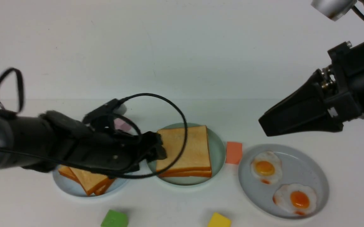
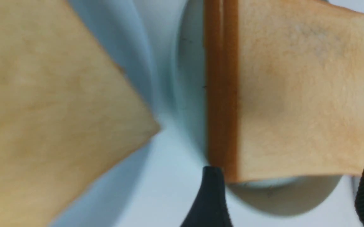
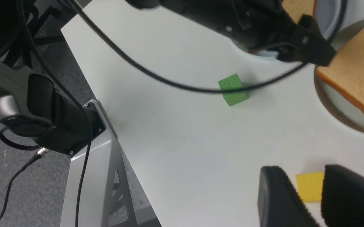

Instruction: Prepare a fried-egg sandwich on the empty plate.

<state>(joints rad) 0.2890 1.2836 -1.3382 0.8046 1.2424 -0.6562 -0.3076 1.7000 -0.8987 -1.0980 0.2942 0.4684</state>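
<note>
Two square golden toast slices [image 1: 183, 149] lie stacked on the mint-green plate [image 1: 220, 151] at the table's middle. No egg shows between them. My left gripper [image 1: 160, 147] is open and empty, low at the stack's left edge. In the left wrist view its fingers [image 2: 212, 195] stand wide apart, just short of the toast stack [image 2: 295, 94] and the plate [image 2: 279, 198]. My right gripper [image 1: 264, 125] is raised at the right, above the grey plate, part open and empty. The right wrist view shows its fingers [image 3: 276, 192] partly apart.
The pale blue plate [image 1: 71, 187] holds spare toast [image 1: 89, 181] under my left arm. The grey speckled plate [image 1: 314, 170] holds two fried eggs [image 1: 265, 167]. An orange block [image 1: 234, 152], a green block [image 1: 115, 219], a yellow block [image 1: 219, 220] and a pink block [image 1: 123, 125] lie around.
</note>
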